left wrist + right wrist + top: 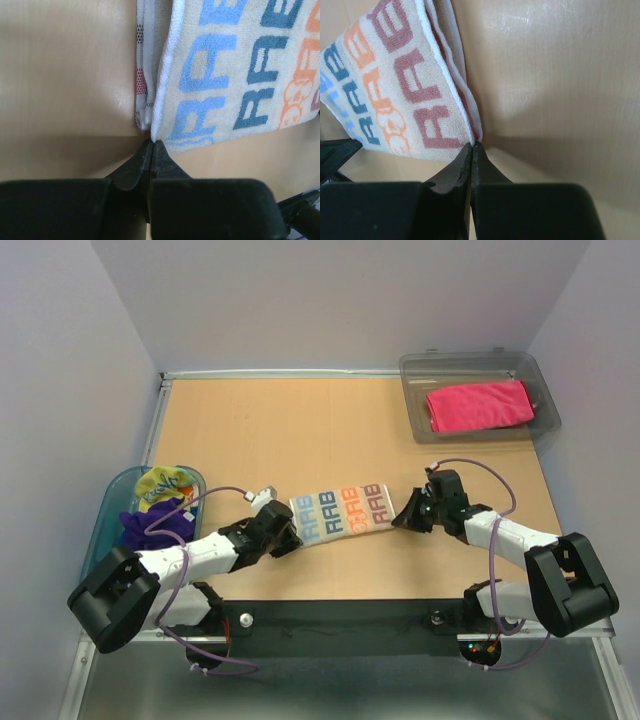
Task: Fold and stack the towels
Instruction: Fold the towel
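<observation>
Lettered towel (340,512), folded into a strip, flat on the table (300,420) near its front edge, between the two arms. Left gripper (152,146) closed, fingertips pinching the towel's near left corner. Right gripper (472,146) likewise closed tight on the near right corner. Magenta towel (478,406) folded inside the clear bin (545,405) at the far right. Yellow towel (160,485) and purple towel (150,528) heaped in the blue-rimmed tub (105,508) at the left edge, just beside the left arm.
</observation>
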Robot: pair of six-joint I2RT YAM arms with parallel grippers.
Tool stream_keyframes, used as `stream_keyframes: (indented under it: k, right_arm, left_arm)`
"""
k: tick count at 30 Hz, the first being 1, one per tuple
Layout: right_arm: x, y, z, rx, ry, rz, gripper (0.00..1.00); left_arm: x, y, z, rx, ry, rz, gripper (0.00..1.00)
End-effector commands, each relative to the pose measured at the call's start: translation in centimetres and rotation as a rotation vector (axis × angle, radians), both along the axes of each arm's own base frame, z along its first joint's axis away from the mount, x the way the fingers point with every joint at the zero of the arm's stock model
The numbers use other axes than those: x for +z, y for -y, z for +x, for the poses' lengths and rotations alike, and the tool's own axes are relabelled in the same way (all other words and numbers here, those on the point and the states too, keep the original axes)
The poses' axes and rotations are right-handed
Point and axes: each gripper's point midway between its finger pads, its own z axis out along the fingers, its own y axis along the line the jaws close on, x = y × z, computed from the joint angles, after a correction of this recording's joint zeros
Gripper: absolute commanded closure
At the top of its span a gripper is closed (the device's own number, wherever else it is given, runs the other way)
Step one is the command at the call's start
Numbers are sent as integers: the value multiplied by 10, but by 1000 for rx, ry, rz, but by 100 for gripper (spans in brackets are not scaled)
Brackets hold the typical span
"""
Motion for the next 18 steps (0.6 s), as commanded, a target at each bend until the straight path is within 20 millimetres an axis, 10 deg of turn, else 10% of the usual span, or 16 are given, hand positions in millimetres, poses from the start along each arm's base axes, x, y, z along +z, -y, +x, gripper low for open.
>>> stream_keyframes:
  k: [1, 18]
  right_arm:
    - [12, -3, 10, -6, 51, 31, 99]
    - [75, -20, 48, 13, 186, 95, 99]
  left_arm:
    - [-10, -12, -14, -20, -59, 77, 100]
    - [65, -15, 29, -22, 96, 191, 100]
